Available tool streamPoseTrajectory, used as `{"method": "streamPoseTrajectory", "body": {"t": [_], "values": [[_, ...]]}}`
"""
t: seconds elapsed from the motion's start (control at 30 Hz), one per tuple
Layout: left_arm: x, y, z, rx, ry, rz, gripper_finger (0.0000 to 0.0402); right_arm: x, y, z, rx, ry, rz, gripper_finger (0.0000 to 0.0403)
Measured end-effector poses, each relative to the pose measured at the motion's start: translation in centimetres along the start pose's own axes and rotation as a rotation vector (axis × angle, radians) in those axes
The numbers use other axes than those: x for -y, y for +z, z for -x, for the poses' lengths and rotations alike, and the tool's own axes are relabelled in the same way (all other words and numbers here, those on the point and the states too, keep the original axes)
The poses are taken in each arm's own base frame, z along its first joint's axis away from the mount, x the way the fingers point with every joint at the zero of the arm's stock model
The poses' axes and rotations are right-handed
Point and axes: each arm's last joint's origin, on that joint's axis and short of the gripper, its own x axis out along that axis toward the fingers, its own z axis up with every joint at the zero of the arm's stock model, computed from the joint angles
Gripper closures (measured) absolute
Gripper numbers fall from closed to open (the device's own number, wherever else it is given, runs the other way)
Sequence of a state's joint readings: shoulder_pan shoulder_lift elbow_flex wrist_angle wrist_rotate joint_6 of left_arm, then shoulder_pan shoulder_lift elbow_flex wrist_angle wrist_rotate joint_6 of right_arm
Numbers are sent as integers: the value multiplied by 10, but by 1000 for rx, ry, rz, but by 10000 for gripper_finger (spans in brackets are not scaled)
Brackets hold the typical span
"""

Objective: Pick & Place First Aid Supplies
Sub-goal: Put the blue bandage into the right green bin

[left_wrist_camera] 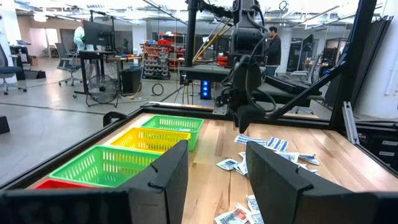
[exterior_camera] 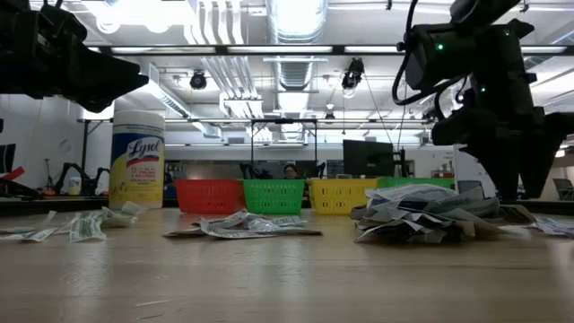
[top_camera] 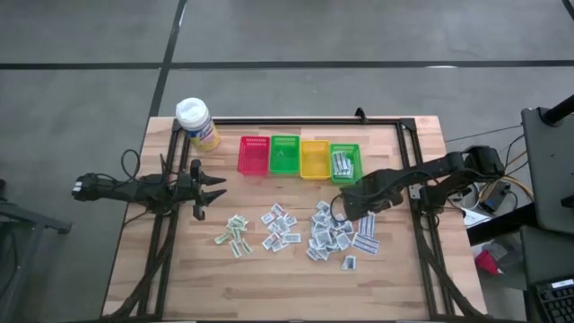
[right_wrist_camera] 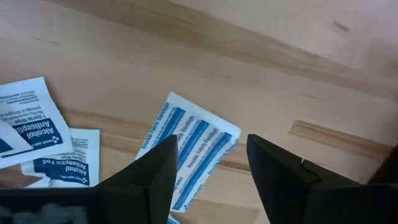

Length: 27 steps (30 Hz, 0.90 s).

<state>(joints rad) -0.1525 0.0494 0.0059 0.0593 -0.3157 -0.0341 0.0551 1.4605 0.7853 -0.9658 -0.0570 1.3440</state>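
- The right gripper (right_wrist_camera: 208, 168) is hovering with fingers spread and empty over a blue-striped packet (right_wrist_camera: 189, 146)
- The left gripper (top_camera: 215, 188) is waiting open, holding nothing

A light wooden table (top_camera: 395, 278) fills the middle of the high view. Along its upper edge sit a yellow bottle (top_camera: 197, 124) with a white cap at the upper left, then a red basket (top_camera: 254, 155), a green basket (top_camera: 285, 155), a yellow basket (top_camera: 315, 160) and a second green basket (top_camera: 345, 163) in a row. Lower down, first aid packets (top_camera: 280, 226) lie scattered in three loose groups from centre-left to centre-right.
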Motion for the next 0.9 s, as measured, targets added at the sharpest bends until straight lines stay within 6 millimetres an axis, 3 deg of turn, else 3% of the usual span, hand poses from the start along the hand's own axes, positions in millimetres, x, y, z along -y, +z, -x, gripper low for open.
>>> {"method": "streamPoseTrajectory", "body": {"t": [0.53, 0.9], "values": [[0, 0, 0, 0, 0, 0, 243, -9, 4, -38, -25, -149, 8, 216], [0, 0, 0, 0, 0, 0, 243, -10, 4, -39, -26, -126, 16, 267]]}}
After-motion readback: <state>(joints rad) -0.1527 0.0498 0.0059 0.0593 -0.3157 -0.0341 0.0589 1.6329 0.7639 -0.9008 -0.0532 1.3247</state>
